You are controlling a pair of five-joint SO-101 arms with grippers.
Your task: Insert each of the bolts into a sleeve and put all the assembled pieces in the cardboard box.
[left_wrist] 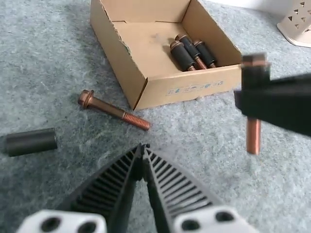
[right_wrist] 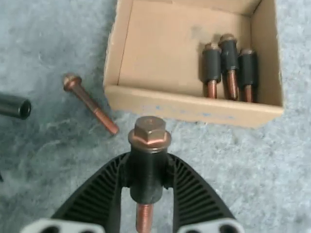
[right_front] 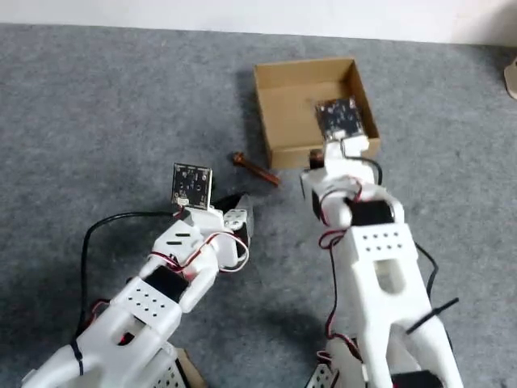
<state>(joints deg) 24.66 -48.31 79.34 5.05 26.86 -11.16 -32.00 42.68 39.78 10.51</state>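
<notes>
Within clamped right pincer, sleeved bolt.

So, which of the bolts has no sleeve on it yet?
The bolt lying on the carpet beside the cardboard box: its shaft is bare. The three bolts in the box and the one in the right gripper each wear a black sleeve.

The left arm at lower left and the right arm at lower right are white shells with rows of small round holes and black motor blocks. Each carries a dark circuit board. Red wires loop at the joints, and a black cable arcs at the left. The fingers are black, ribbed and triangular.
</notes>
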